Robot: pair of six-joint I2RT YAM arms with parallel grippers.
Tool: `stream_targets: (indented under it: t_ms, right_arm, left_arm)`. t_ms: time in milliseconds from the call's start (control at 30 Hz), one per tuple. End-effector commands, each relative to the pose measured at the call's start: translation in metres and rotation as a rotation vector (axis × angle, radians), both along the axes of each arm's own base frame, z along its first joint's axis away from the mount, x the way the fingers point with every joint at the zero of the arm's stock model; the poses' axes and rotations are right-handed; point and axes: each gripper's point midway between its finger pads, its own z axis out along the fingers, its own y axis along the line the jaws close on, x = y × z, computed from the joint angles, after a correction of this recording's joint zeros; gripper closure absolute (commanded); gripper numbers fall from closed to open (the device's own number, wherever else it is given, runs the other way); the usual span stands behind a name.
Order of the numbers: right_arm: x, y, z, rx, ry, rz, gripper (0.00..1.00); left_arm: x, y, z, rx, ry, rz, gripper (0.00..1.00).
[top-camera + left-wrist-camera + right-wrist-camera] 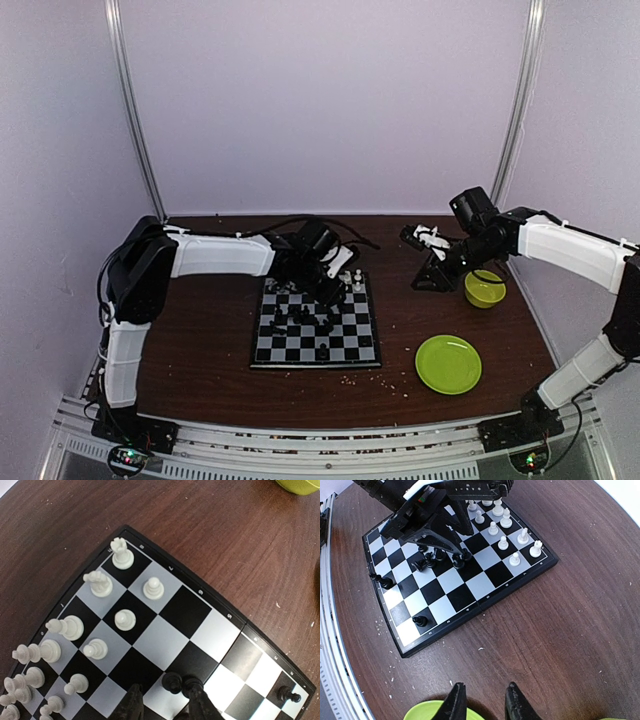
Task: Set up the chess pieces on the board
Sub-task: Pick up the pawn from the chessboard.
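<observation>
The board [285, 350] lies mid-table. White chess pieces [99, 584] stand in rows at its far end; black ones [385, 582] are scattered over the middle and near squares. My left gripper [335, 290] hangs low over the board's far half. It is open [164, 685], with two black pieces [172, 682] standing between its fingers, one close to the right fingertip [200, 700]. My right gripper [425, 280] is open and empty [484, 700], held above the table to the right of the board [461, 596].
A round green plate [448, 363] lies at the right front, its rim under my right gripper's fingers [427, 711]. A green bowl [484, 288] stands at the right rear. Pale crumbs [370, 378] are strewn along the board's near edge.
</observation>
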Motion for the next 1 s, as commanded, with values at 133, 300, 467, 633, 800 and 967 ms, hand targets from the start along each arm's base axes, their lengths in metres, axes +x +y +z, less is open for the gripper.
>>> stream_targets:
  t_ms: [133, 300, 467, 633, 800, 967]
  right_arm:
    - [0.000, 0.000, -0.004, 0.002, 0.016, 0.009, 0.73]
    - [0.000, 0.001, -0.006, 0.001, 0.023, 0.013, 0.73]
    - [0.000, 0.001, -0.008, -0.002, 0.030, 0.016, 0.74]
    - [-0.001, 0.001, -0.010, -0.005, 0.037, 0.017, 0.74]
    - [0.000, 0.001, -0.012, -0.008, 0.043, 0.019, 0.74]
    - [0.000, 0.001, -0.014, -0.011, 0.049, 0.020, 0.74]
  left_arm:
    - [0.006, -0.002, -0.003, 0.013, -0.014, 0.003, 0.68]
    - [0.013, 0.001, 0.009, -0.003, -0.050, 0.041, 0.67]
    - [0.019, 0.000, 0.020, -0.047, -0.069, 0.052, 0.67]
    - [0.016, -0.006, 0.014, -0.052, -0.040, 0.019, 0.67]
    - [0.012, -0.010, 0.007, -0.056, -0.013, -0.003, 0.67]
    - [0.009, -0.015, 0.002, -0.066, 0.014, -0.019, 0.66]
